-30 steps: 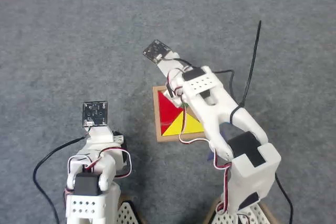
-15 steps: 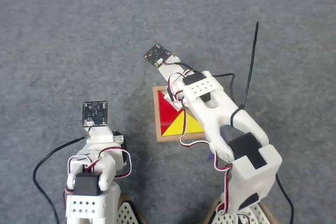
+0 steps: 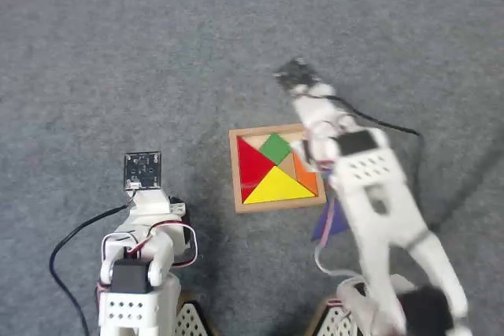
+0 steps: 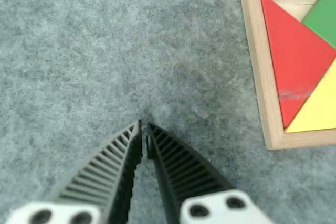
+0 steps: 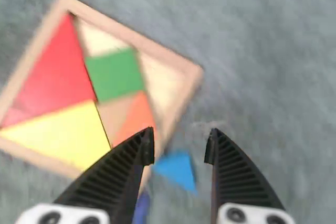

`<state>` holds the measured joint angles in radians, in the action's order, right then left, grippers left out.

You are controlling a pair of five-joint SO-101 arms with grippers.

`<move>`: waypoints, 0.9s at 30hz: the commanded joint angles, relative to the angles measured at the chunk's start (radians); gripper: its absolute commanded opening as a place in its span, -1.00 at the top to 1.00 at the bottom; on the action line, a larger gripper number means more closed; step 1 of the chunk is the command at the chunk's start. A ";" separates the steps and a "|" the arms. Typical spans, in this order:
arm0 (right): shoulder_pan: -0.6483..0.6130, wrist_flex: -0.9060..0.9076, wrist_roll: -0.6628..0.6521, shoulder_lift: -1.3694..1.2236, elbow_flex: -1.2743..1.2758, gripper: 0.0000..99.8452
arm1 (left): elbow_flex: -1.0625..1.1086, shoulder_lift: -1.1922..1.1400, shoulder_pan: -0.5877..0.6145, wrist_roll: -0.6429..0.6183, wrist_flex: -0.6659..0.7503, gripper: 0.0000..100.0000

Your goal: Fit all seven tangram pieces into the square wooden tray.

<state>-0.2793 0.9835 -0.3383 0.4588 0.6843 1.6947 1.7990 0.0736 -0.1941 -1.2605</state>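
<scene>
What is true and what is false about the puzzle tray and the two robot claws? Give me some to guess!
1. The red triangle lies in the tray. True.
2. The blue triangle is inside the tray. False: it lies on the grey mat, outside the tray.
3. The left gripper is shut with nothing in it. True.
4. The right gripper is clamped on the green square. False: it is open, and the green square sits in the tray.

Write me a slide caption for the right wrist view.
Open right gripper hovers over a blue triangle beside the wooden tray, which holds red, yellow, green and orange pieces.
</scene>
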 commanded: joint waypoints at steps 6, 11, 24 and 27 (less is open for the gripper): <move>0.110 0.219 -0.040 0.101 0.060 0.67 | -0.012 0.020 0.006 0.011 -0.002 0.97; 0.101 0.122 -0.020 0.008 0.060 0.67 | -0.012 0.020 0.006 0.011 -0.002 0.97; 0.091 -0.005 0.520 -0.211 0.031 0.67 | -0.012 0.020 0.006 0.011 -0.002 0.97; 0.094 -0.027 0.816 -0.216 0.012 0.67 | -0.012 0.020 0.006 0.011 -0.002 0.97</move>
<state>-0.1903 0.9897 0.1880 0.2409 0.7534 1.6947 1.7990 0.0736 -0.1941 -1.2605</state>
